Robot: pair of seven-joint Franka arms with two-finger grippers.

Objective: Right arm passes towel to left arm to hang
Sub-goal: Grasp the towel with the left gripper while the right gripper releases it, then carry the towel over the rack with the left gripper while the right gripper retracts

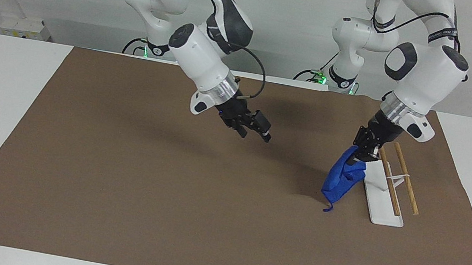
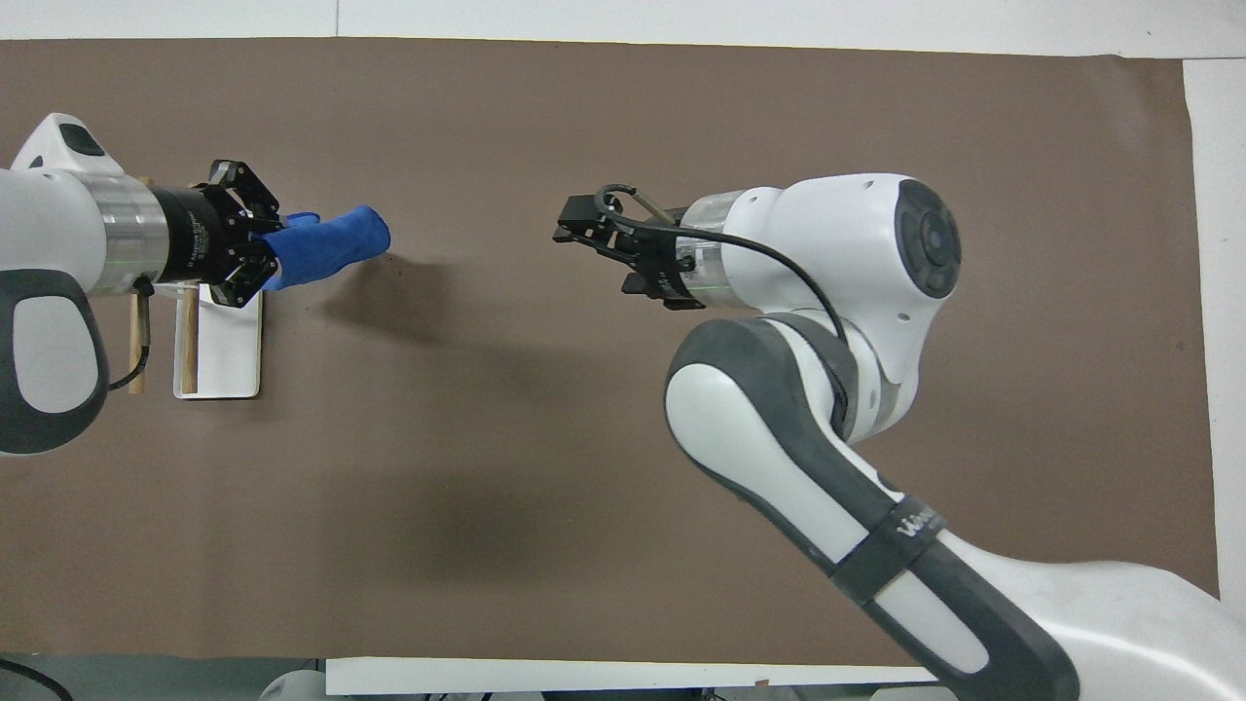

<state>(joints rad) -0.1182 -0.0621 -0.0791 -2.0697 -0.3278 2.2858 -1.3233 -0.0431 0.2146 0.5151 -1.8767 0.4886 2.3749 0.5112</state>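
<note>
Two raised arms, left gripper [image 1: 361, 154] clamping hanging towel [image 1: 341, 179], right gripper [image 1: 260, 132] spread, empty.

A robotics lab: two bench-mounted arms [image 1: 200, 57], paper-covered table [image 1: 159, 187], bare wall.

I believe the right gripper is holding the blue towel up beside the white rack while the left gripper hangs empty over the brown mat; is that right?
Not quite: the arms are swapped. The facing view shows the left gripper holding the blue towel up beside the white rack, while the right gripper hangs empty over the brown mat. The rest stands.
</note>
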